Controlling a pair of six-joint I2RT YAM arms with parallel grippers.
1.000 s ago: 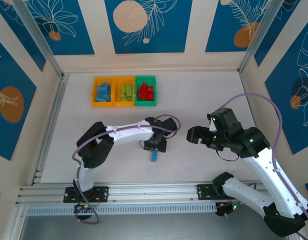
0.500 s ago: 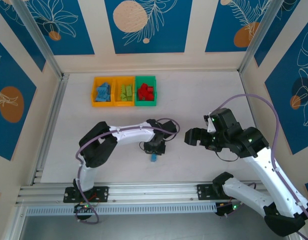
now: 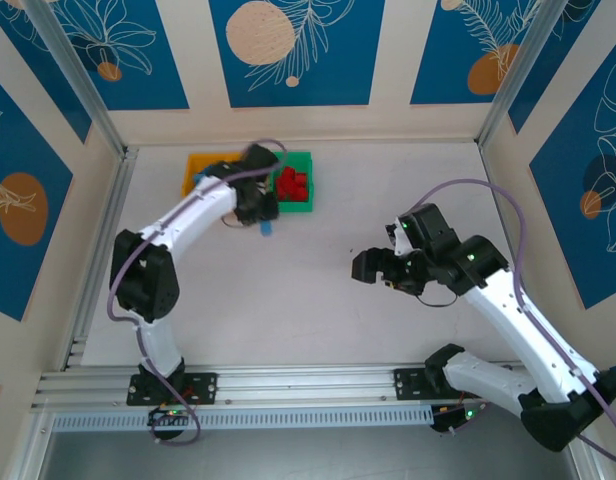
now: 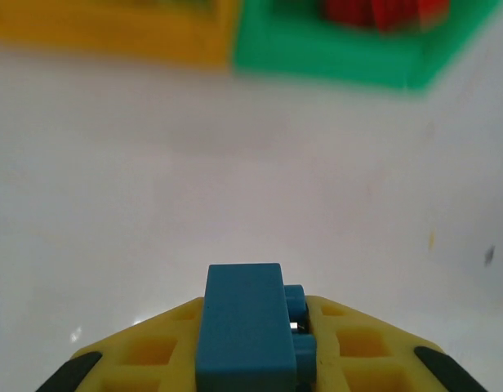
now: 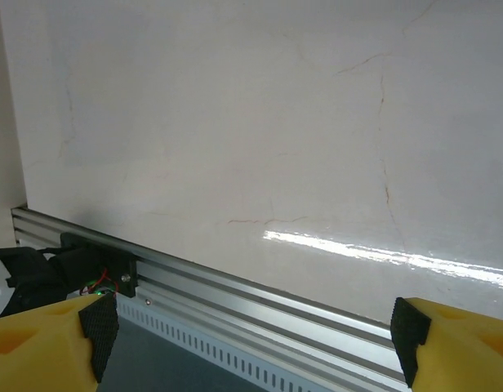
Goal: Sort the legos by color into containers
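Holding one blue lego (image 4: 243, 327) pinched in closed left gripper (image 3: 258, 210), near containers (image 3: 304, 160) at table (image 3: 388, 190) far edge, for colour sorting; right gripper (image 3: 366, 267) agape, empty.

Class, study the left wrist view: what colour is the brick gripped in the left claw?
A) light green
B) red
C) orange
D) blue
D: the brick pinched in the left claw is plainly blue.
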